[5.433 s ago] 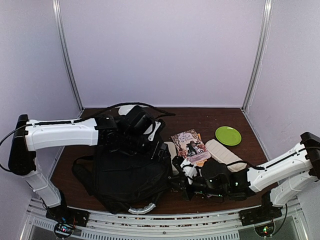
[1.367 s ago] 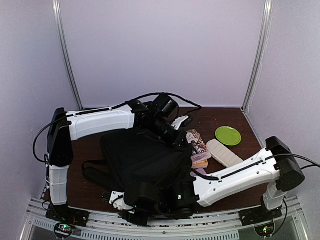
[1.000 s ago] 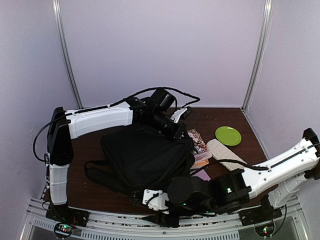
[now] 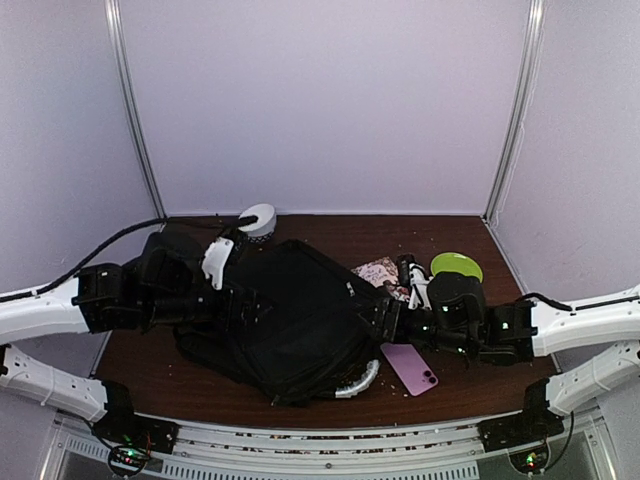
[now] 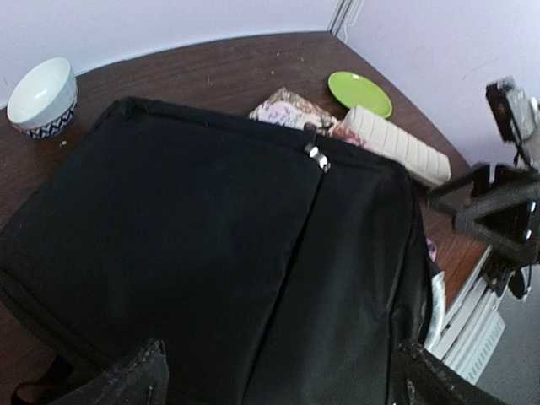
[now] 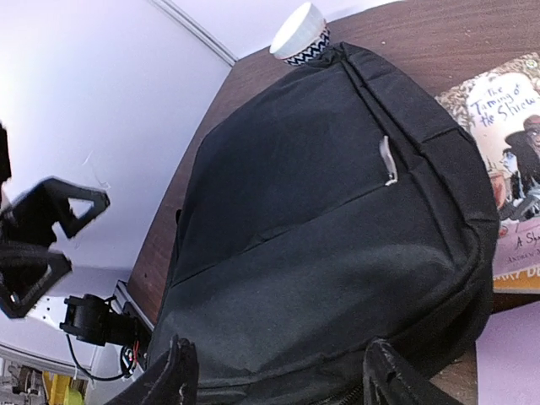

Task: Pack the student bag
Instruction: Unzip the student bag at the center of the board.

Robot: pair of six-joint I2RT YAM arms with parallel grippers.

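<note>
I have the black student backpack [image 4: 290,310] lying flat mid-table, its grey-white handle [image 4: 358,381] on the near side. The left gripper [image 5: 278,359] hovers over the backpack's left part, fingers spread wide with nothing between them. The right gripper [image 6: 278,350] is over its right edge, fingers also apart. Among the things around the backpack are a white bowl [image 4: 259,219] just behind it, a "Taming of the Shrew" paperback [image 6: 515,169] against its right edge, a green plate [image 4: 456,270] further right, and a pink phone [image 4: 410,368] near-right.

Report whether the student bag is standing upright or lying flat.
Lying flat. The student bag is spread across the table, its broad panel facing up and its curved handle toward the near edge.
</note>
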